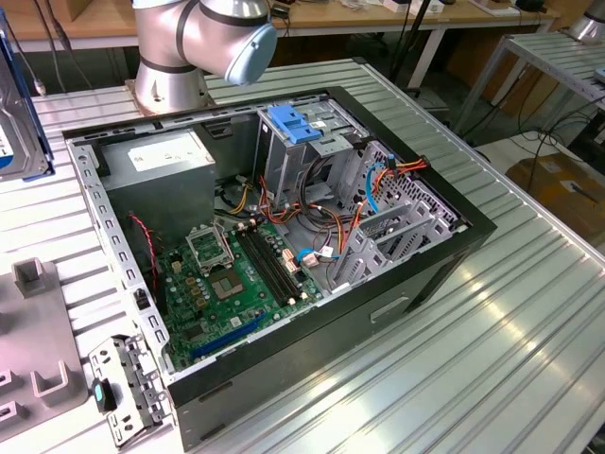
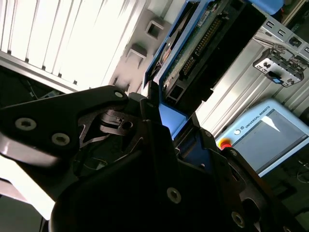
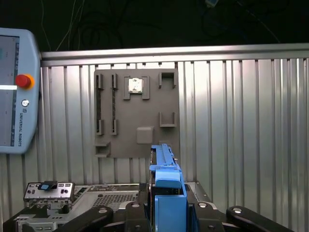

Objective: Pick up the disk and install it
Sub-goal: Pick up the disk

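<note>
The disk (image 3: 167, 186), a grey metal drive with bright blue carrier rails, shows edge-on in the first wrist view, clamped between my gripper's (image 3: 167, 212) dark fingers. In the second wrist view the disk (image 2: 203, 43) rises from the gripper (image 2: 169, 130), its connector edge and circuit board facing the camera. In the exterior view the disk (image 1: 14, 123) hangs upright at the far left edge, above the table and well apart from the open computer case (image 1: 454, 255). Inside the case stands the drive cage with a blue latch (image 1: 293, 123).
A grey fixture plate (image 3: 135, 116) with empty holders lies on the ribbed metal table (image 1: 529, 331) beside the case. A small metal bracket (image 1: 128, 388) sits near the case's front corner. A teach pendant (image 3: 14, 92) lies at the table's edge. The arm's base (image 1: 170, 66) stands behind the case.
</note>
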Available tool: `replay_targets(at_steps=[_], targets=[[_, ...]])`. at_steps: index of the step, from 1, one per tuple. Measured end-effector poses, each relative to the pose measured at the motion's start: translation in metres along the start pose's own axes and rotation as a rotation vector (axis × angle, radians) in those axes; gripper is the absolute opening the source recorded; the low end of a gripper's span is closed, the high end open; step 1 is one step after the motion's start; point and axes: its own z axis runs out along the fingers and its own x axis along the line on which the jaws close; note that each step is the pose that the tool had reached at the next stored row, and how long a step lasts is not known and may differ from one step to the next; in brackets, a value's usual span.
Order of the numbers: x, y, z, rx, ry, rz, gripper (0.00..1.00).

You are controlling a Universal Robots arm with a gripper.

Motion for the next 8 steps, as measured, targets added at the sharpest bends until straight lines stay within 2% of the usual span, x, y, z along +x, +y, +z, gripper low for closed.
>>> replay_targets(at_steps=[8], targets=[[0.0008,-0.01,0.0001,-0.0001,0.0,0.0,0.36]])
